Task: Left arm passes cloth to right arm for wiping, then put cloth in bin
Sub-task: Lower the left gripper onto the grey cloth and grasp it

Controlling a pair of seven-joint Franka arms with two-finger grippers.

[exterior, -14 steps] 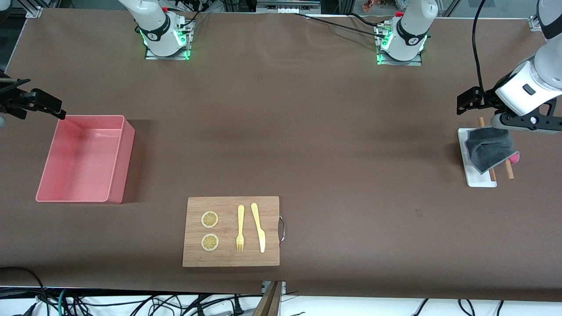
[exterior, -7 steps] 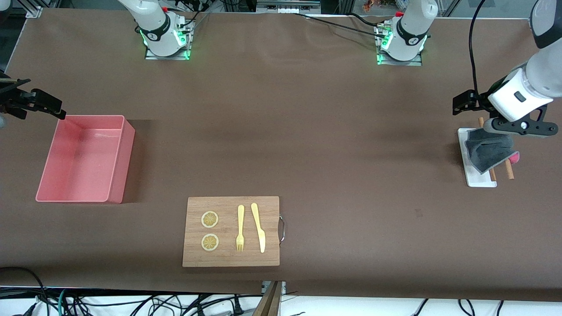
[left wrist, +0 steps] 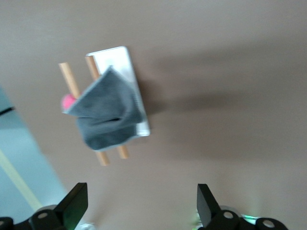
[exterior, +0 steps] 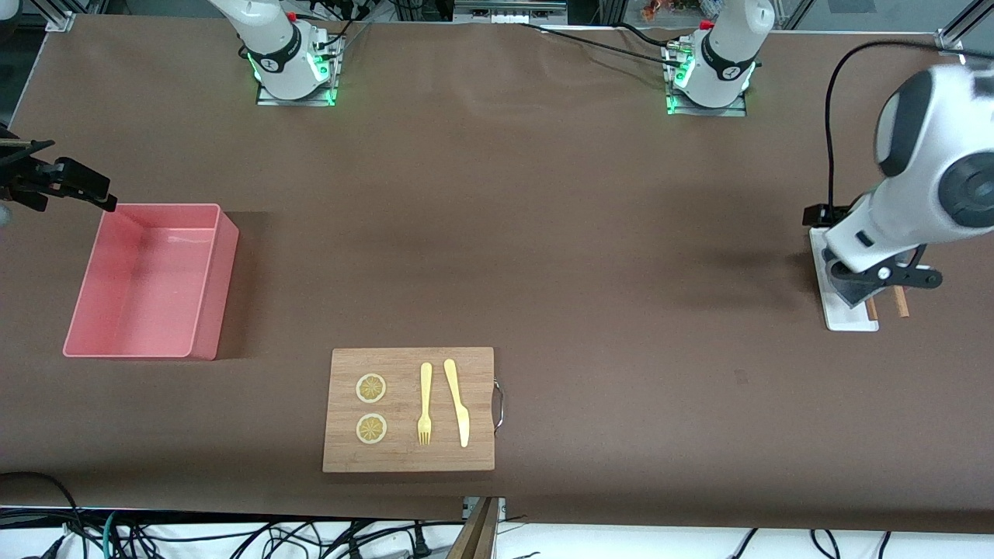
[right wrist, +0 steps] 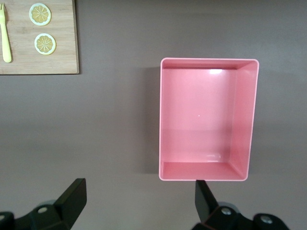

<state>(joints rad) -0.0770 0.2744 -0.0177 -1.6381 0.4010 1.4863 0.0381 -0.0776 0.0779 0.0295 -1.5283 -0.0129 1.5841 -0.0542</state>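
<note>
Left gripper point(exterior: 876, 281) now over cloth point(left wrist: 108, 115) — bin point(exterior: 206, 287) holds nothing.

Both arms are glossy white with dark grey joint bands. The right arm's base point(exterior: 293, 68) and the left arm's base point(exterior: 710, 76) sit on metal plates near the table's top edge, each glowing green at the foot, with a small red part above. A black cable point(exterior: 835, 116) loops along the left arm's white forearm point(exterior: 916, 186). The left gripper point(left wrist: 139, 211) and right gripper point(right wrist: 139, 208) have matte black fingers with silver screws.
</note>
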